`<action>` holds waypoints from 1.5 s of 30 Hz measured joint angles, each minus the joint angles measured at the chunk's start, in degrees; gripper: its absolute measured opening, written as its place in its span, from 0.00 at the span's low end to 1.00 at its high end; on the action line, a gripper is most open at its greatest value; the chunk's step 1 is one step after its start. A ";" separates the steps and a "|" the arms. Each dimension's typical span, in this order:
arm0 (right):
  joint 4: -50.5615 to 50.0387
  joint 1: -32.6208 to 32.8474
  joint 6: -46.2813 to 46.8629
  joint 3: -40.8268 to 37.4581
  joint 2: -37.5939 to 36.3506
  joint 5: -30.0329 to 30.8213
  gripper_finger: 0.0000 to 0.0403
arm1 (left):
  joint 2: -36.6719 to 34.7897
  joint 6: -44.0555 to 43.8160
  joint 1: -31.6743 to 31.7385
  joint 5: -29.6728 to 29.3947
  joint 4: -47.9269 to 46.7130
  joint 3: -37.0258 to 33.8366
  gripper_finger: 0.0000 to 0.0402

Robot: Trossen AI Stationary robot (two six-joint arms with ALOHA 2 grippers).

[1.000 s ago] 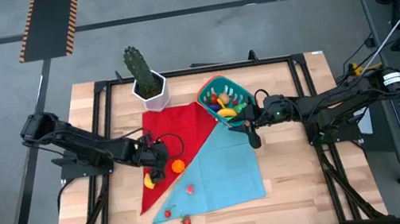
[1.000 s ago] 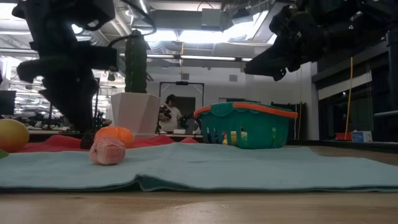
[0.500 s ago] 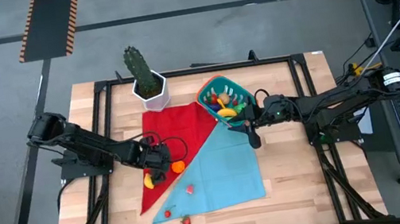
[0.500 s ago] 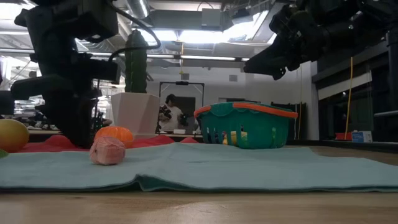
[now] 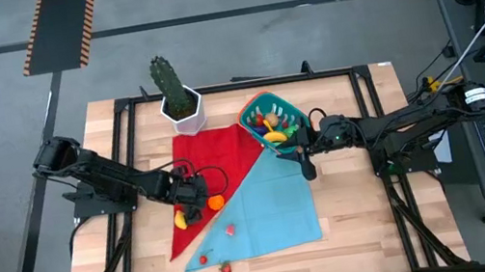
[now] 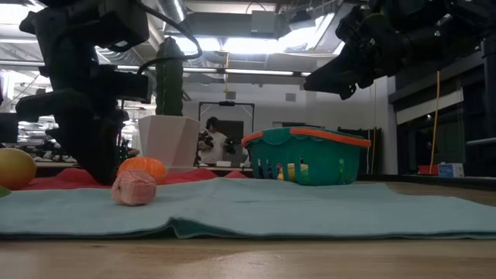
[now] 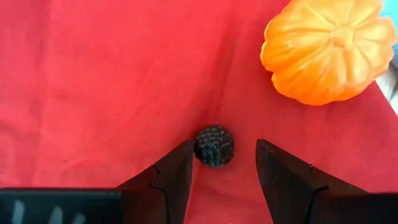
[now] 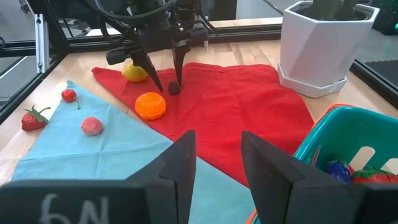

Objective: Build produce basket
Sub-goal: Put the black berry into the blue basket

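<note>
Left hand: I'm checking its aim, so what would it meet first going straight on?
Most likely the small dark berry lying between the open left hand fingers on the red cloth, then the cloth itself.

We see even, bright overhead light across the table (image 5: 354,226) in the high view, with soft, short shadows. In the low view, ceiling lights (image 6: 232,43) glare behind the arms, leaving them as dark silhouettes. The left wrist view is sharp on the red cloth (image 7: 93,81); the fingers (image 7: 171,180) blur.
</note>
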 joint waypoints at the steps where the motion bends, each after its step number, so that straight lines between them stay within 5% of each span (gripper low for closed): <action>1: 0.00 0.00 0.00 0.00 0.00 0.00 0.32 | 0.00 0.01 0.04 0.00 -0.01 0.00 0.41; 45: -0.02 0.02 0.24 0.00 -0.02 0.00 0.32 | 1.08 -1.43 1.20 2.11 -1.25 0.59 0.41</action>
